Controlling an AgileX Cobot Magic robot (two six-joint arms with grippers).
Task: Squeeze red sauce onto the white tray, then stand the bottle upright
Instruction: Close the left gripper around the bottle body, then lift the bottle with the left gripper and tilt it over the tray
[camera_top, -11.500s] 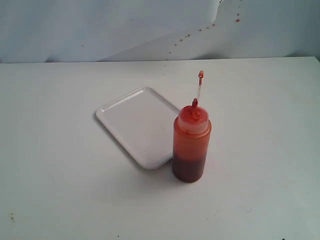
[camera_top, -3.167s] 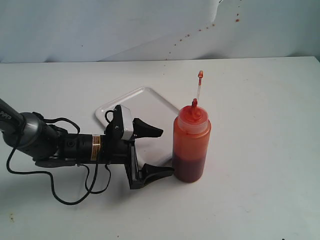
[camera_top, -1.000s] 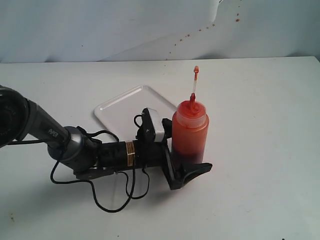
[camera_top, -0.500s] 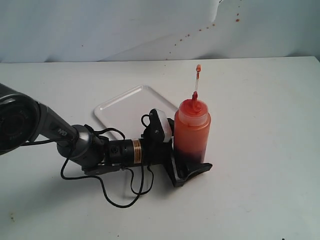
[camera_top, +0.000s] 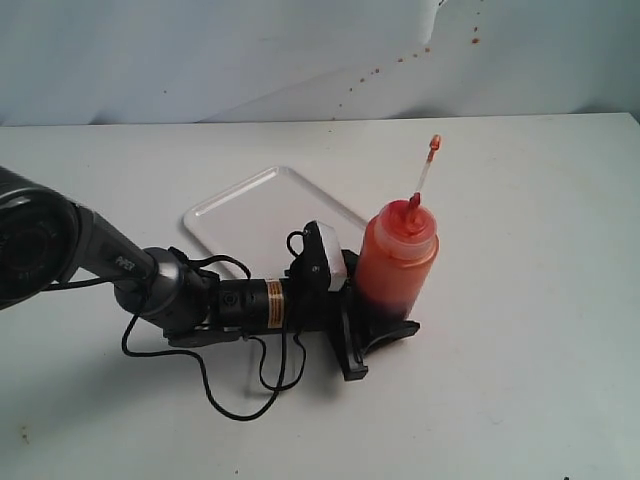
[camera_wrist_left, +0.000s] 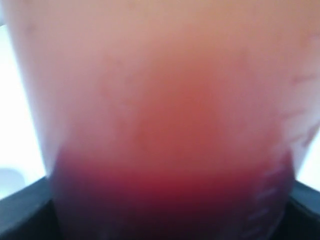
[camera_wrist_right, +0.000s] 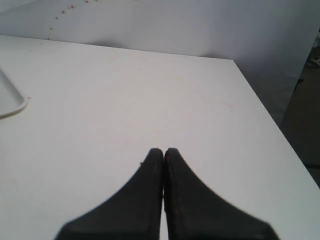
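Markings check: no wording fully legible in any view.

A short line of small white lettering (camera_top: 119, 263) stood on the dark grey link of the black left robot arm (camera_top: 95, 250); it was too small to read with certainty. An orange-yellow label band (camera_top: 273, 304) circled the arm's wrist section, and its print could not be made out. In the left wrist view, faint marks on the wall of the translucent red-orange plastic squeeze bottle (camera_wrist_left: 165, 100) were too blurred to read.

bottle (camera_wrist_left: 160, 90) filling view, red sauce (camera_wrist_left: 165, 200) below
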